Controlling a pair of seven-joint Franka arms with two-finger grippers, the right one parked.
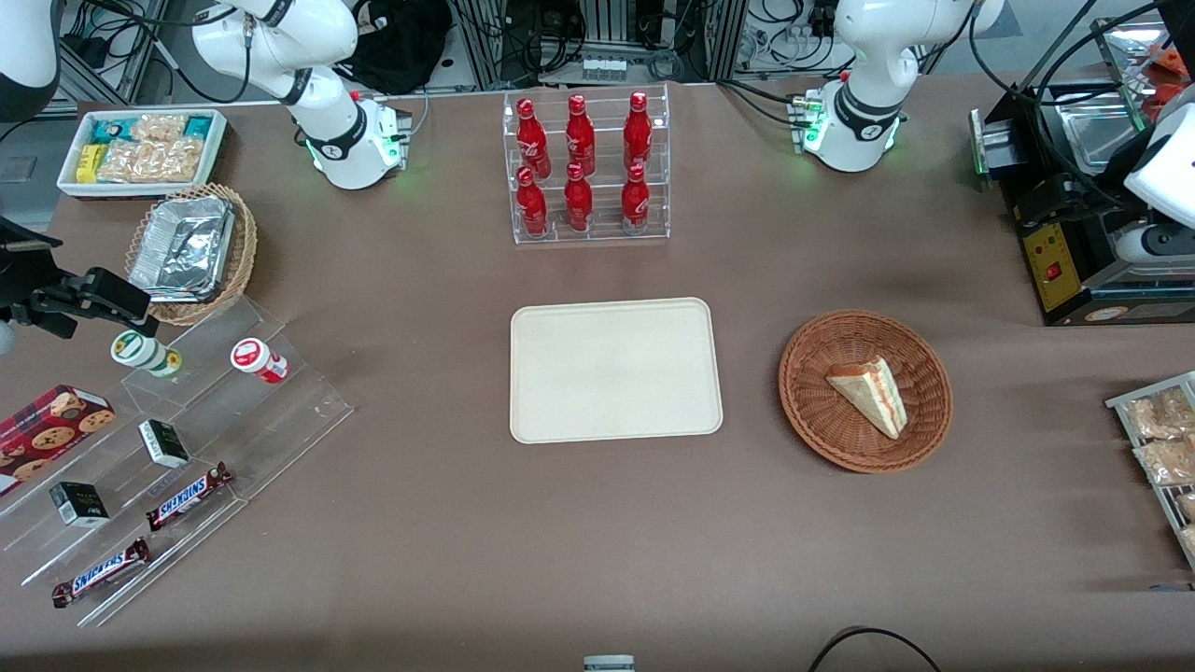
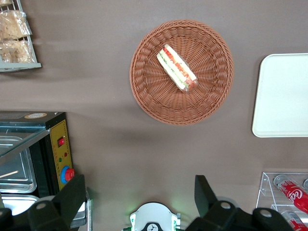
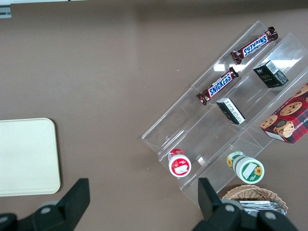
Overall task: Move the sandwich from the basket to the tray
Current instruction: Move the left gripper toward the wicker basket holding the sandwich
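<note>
The sandwich (image 1: 870,394) (image 2: 177,68), a pale wedge with red and green filling, lies in the round reddish-brown wicker basket (image 1: 810,397) (image 2: 149,94). The cream tray (image 1: 614,369) (image 2: 284,96) (image 3: 26,156) lies flat beside the basket, toward the parked arm's end, with nothing on it. My gripper (image 2: 139,195) hangs high above the table, farther from the front camera than the basket and well apart from it. It is open, its two dark fingers (image 2: 72,195) spread wide with nothing between them.
A clear rack of red bottles (image 1: 586,168) (image 2: 288,192) stands farther from the front camera than the tray. A black machine with a yellow panel (image 1: 1055,261) (image 2: 60,154) and a wire rack of snack packets (image 1: 1158,439) (image 2: 17,38) flank the basket. Acrylic steps with snacks (image 1: 168,448) sit at the parked arm's end.
</note>
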